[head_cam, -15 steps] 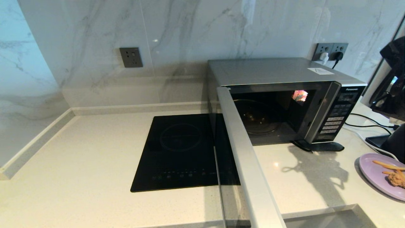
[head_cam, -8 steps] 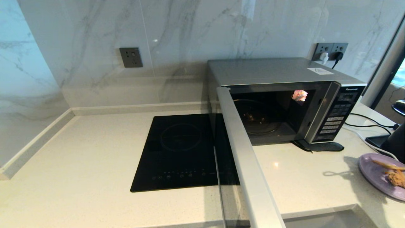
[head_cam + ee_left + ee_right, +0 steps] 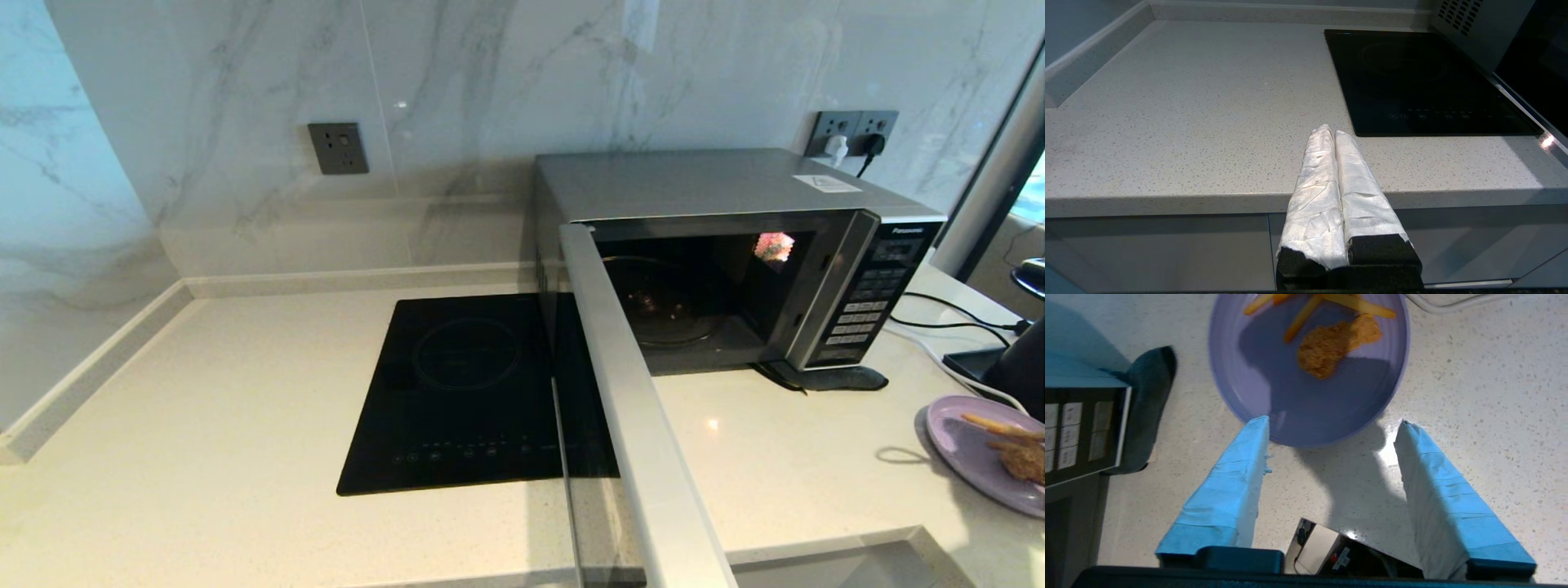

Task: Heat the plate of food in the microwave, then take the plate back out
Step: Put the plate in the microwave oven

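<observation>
Plate of food (image 3: 1306,375) lies on the desk (image 3: 1474,396) just ahead of the right claw (image 3: 1331,435), whose fingers spread wide, empty. Microwave (image 3: 735,253) stands open beside it. Left claw (image 3: 1333,134) hangs closed, empty.

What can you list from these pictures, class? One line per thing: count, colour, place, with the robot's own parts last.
microwave: one, silver-grey, back right of the counter, door swung open, cavity empty.
plate of food: one, lilac, with fries and a brown fried piece, on the counter at the right edge.
cooktop: one, black glass, set in the counter left of the microwave.
wall sockets: two grey plates, one left, one behind the microwave with plugs in it.
cables: black and white, right of the microwave.
counter: one, pale speckled.
left gripper: white-wrapped fingers together, off the counter's front edge.
right gripper: blue-wrapped fingers apart, above the counter by the plate's rim.
</observation>
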You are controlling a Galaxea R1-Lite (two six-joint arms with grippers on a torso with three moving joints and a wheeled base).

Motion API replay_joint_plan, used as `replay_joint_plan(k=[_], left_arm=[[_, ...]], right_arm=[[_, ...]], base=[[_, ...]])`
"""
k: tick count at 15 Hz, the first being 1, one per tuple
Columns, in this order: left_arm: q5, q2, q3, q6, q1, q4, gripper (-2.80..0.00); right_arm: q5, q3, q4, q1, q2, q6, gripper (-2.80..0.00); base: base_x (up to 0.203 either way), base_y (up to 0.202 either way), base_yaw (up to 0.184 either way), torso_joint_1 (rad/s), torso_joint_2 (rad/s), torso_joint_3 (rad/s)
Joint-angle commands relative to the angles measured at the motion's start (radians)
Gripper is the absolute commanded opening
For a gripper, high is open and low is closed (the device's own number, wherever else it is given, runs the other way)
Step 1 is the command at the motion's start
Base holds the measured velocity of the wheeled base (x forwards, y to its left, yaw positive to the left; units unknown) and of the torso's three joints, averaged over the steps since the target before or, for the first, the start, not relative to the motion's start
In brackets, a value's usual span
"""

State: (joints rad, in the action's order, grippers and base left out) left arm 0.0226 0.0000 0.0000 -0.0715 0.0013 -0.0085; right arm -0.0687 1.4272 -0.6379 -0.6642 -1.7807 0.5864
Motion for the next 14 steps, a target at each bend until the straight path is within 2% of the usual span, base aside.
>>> replay_joint_plan(k=[1,3,8,14], left_arm=[[0.0,0.002,0.0,-0.001,0.0,-0.001,-2.8],[0.0,0.002,0.0,-0.001,0.0,-0.001,-2.8],[0.0,0.002,0.0,-0.001,0.0,-0.001,-2.8],[0.0,0.002,0.0,-0.001,0.0,-0.001,-2.8]], right_arm=[[-0.013,0.0,-0.005,-0.019,-0.085,0.011,0.0],[-0.037,0.005,-0.01,-0.021,-0.14,0.063,0.0],[-0.033,-0.014,-0.04,-0.018,-0.228,0.166,0.0],[-0.008,-0.048,-0.04,-0.038,-0.284,0.203,0.0]], base=[[0.0,0.0,0.0,0.0,0.0,0.0],[0.0,0.0,0.0,0.0,0.0,0.0],[0.0,0.0,0.0,0.0,0.0,0.0],[0.0,0.0,0.0,0.0,0.0,0.0]])
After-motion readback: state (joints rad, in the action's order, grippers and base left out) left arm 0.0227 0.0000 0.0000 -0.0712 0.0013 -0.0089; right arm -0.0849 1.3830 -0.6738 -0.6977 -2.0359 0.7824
